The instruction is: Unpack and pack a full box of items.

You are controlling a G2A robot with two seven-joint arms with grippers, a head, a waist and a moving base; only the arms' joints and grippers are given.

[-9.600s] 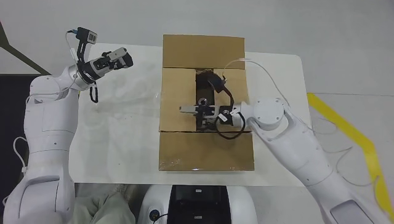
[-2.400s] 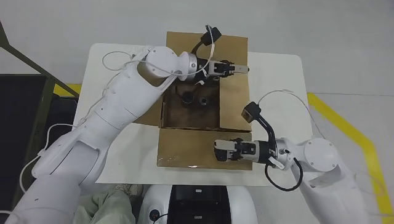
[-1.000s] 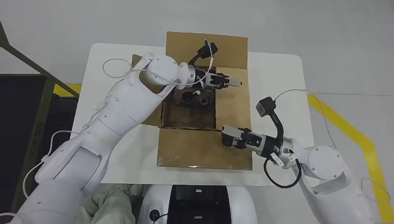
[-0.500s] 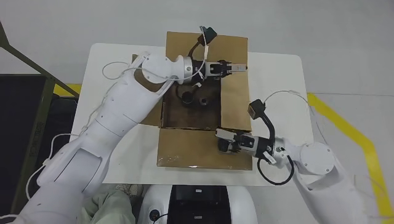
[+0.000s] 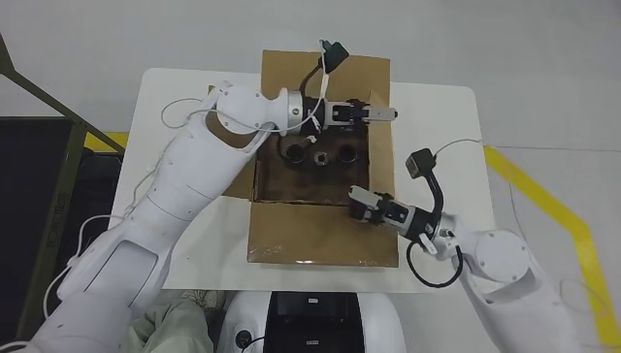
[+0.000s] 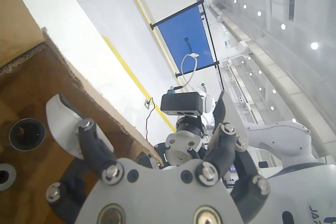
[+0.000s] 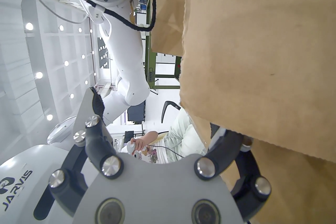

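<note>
Flap [image 5: 381, 159] on right of box [image 5: 310, 72] ran near-to-far; left end effector [image 5: 386, 113] at far end, right end effector [image 5: 355, 196] at near end, both spread wide apart.

**A:** Plain brown cardboard all over the box [image 5: 320, 241], and it's on a white counter [image 5: 184, 111].

**B:** Inside, dark round items [image 5: 320, 156] with silvery rims. The left hand [image 5: 386, 113] is white and black with silver screws.

**A:** Below it all, pale grey floor [image 5: 485, 23] with a yellow stripe [image 5: 543, 201] across it.
</note>
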